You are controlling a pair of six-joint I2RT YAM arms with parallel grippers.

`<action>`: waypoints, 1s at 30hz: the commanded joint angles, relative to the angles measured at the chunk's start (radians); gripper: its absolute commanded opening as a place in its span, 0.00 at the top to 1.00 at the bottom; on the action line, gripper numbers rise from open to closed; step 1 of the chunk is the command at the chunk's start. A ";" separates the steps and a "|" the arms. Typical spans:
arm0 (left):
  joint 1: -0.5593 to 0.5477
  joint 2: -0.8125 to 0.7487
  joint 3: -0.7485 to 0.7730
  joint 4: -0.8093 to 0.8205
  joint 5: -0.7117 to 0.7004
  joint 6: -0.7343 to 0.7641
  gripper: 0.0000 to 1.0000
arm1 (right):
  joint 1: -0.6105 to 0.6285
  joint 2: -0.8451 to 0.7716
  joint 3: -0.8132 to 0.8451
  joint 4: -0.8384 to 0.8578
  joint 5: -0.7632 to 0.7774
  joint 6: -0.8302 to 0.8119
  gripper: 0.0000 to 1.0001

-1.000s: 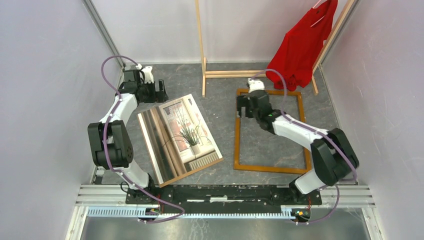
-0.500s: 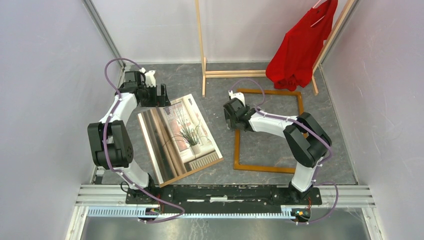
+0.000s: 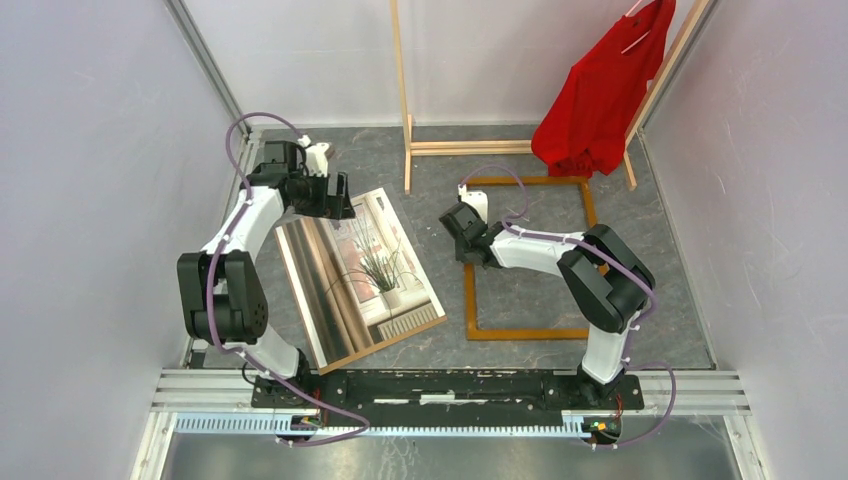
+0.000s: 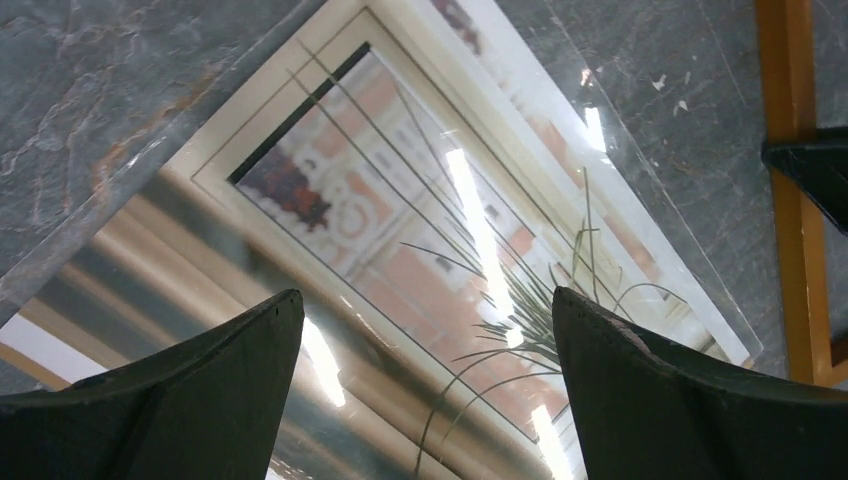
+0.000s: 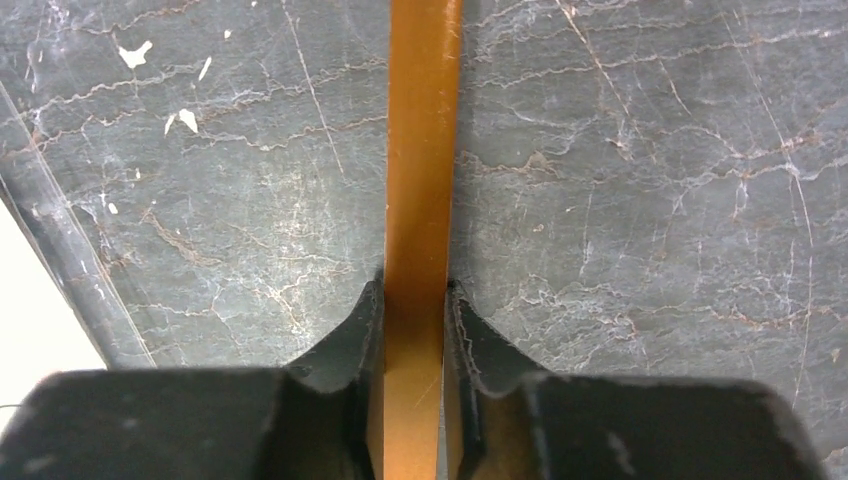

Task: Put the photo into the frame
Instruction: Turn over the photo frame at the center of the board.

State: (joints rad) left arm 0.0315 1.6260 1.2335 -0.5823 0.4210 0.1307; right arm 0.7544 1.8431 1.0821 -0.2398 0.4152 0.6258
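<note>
The right jaws clamp one strip of the thin orange-brown wooden picture frame (image 5: 420, 150) — held at one point, it may swing into the large glossy window-and-plant photo print (image 4: 450, 250) lying beneath the wide-apart left jaws.

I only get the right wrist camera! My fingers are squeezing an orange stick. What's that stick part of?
Observer: It's the left side of the frame, a big wooden rectangle lying flat on the table.
Operator: Where's the photo?
Observer: The photo lies left of the frame, outside it, picture side up.
Operator: What's my other arm doing?
Observer: The left gripper hovers open above the photo's far end.
</note>
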 commanded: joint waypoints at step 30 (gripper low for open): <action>-0.242 -0.185 0.157 -0.166 0.110 0.089 0.00 | -0.021 -0.419 0.330 0.047 -0.694 0.400 1.00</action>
State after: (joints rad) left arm -0.1745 1.4849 1.3216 -0.7235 0.4824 0.2020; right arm 0.7498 1.4704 1.3712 -0.3149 -0.1493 0.9310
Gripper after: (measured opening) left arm 0.996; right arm 0.258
